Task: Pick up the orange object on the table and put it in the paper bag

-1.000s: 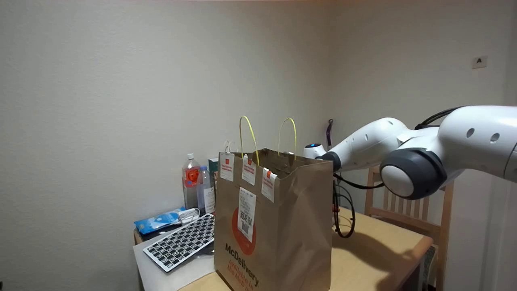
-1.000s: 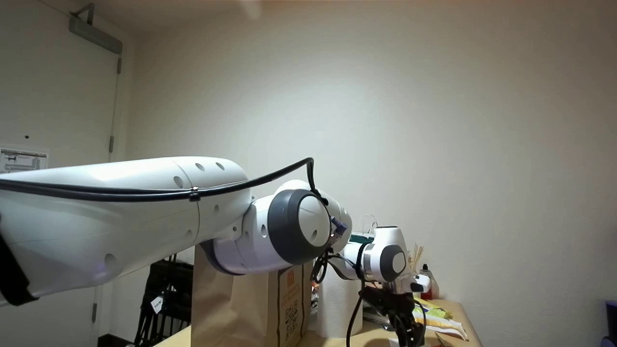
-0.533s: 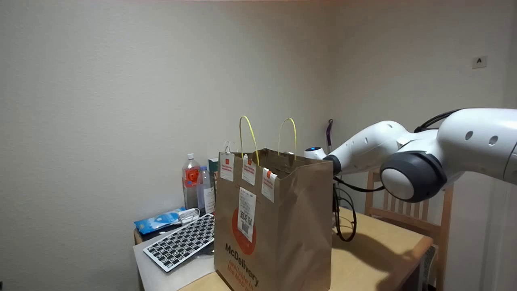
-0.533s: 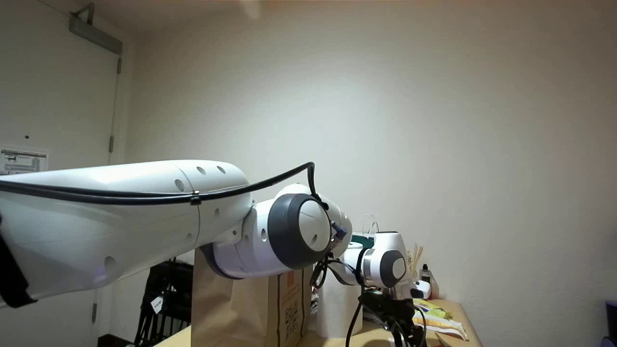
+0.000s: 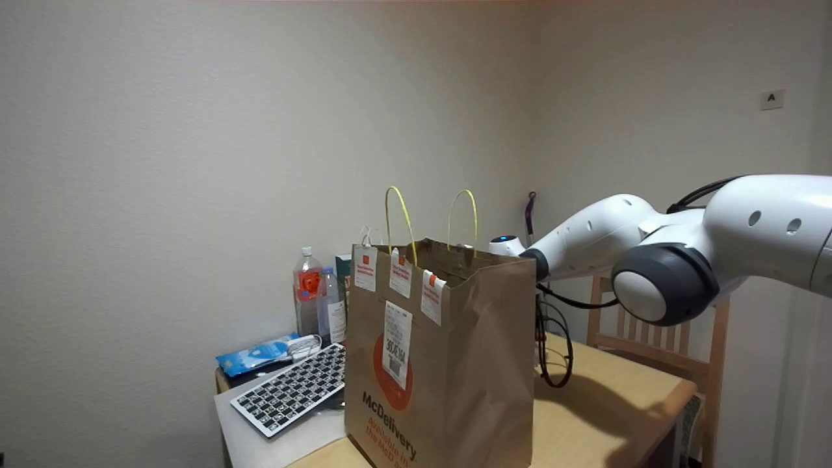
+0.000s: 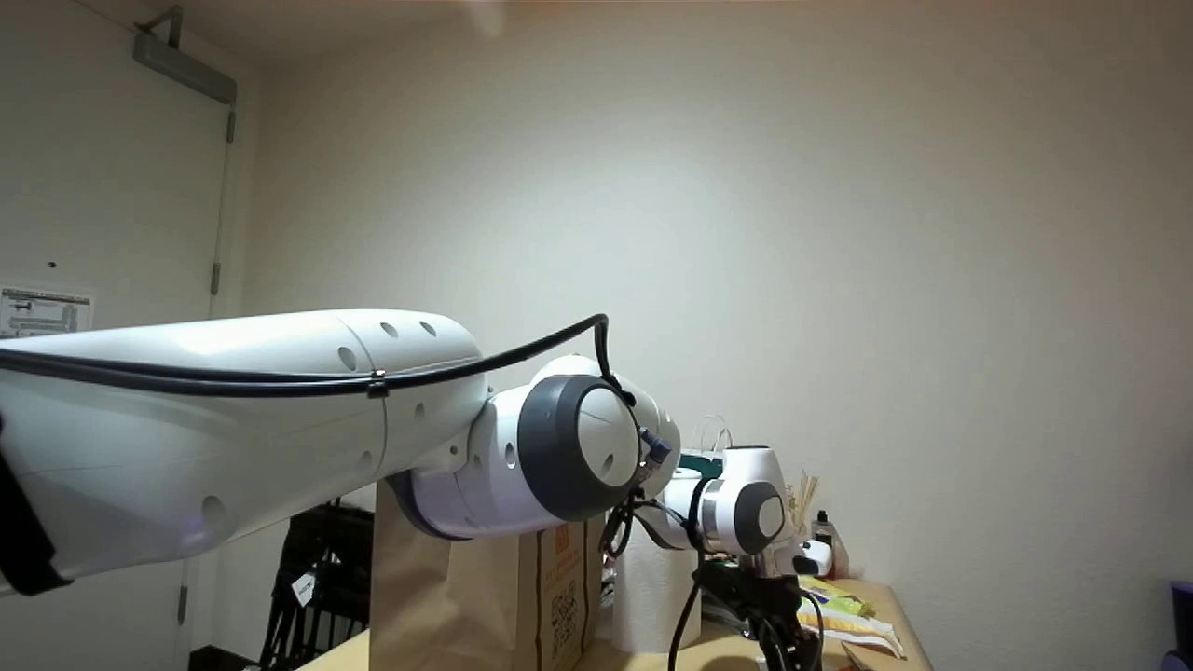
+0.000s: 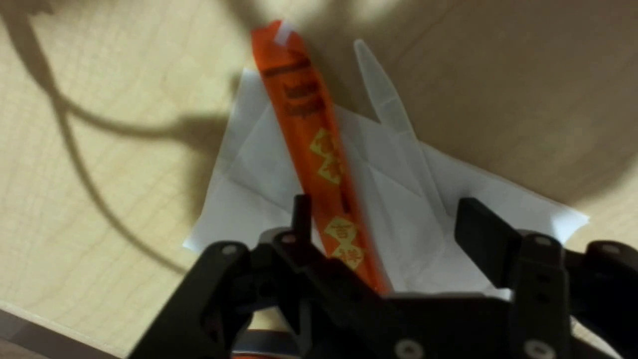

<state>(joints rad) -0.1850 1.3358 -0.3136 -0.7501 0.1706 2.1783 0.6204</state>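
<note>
In the wrist view the orange object [image 7: 319,154] shows plainly: a long, narrow sleeve of reddish orange, with dark characters toward its upper end in the picture and yellow lozenge shapes farther down. It lies on a sheet of white paper [image 7: 254,174] on the desk [image 7: 75,279], beside a pale translucent strip [image 7: 389,102]. The end effector [image 7: 389,219] has its fingers [image 7: 483,239] spread wide, with nothing gripped. Between them runs the orange object, nearer the finger at the left of the picture, which overlaps its edge; whether they touch, I cannot tell. The sleeve's lower end passes out of sight behind the end effector.

In an exterior view the paper bag [image 5: 487,364] stands upright on the desk, its mouth open, hiding the end effector and the orange object. Only here do a keyboard [image 5: 292,390] and a blue packet [image 5: 257,356] appear.

In an exterior view the robot arm [image 6: 205,447] crosses in front of the paper bag, and a printed square code [image 6: 563,617] shows on the bag's side. The black end effector hangs near a white paper roll [image 6: 652,596] and runs out at the lower edge.
</note>
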